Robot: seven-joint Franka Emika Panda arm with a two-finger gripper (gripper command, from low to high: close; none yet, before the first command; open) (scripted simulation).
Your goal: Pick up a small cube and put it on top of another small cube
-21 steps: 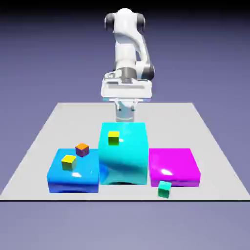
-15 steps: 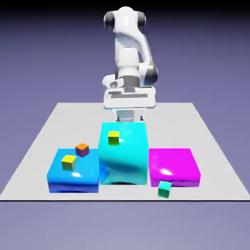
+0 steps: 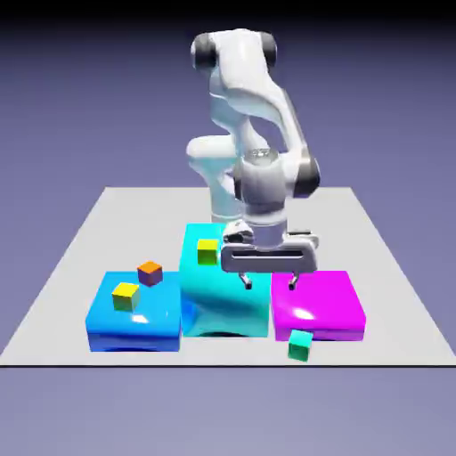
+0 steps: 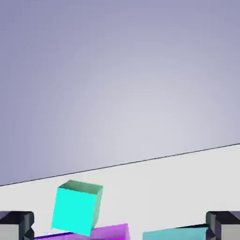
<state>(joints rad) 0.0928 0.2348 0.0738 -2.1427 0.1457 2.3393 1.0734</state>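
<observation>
A tiny teal-green small cube sits on the table just in front of the magenta block. The hand view shows this small cube low and left of centre, apart from both fingertips. My gripper hangs open above the seam between the tall cyan block and the magenta block, behind and above the small cube. Nothing is between its fingers. In the hand view my gripper shows only as two grey tips at the bottom corners.
A yellow-topped cube rests on the tall cyan block. On the low blue block sit another yellow-topped cube and an orange-topped purple cube. The table's front edge runs close to the small cube.
The arm has swung forward and down, toward the exterior view's right. The hand moved from behind the cyan block to over the cyan and magenta blocks. The jaws stayed open.
</observation>
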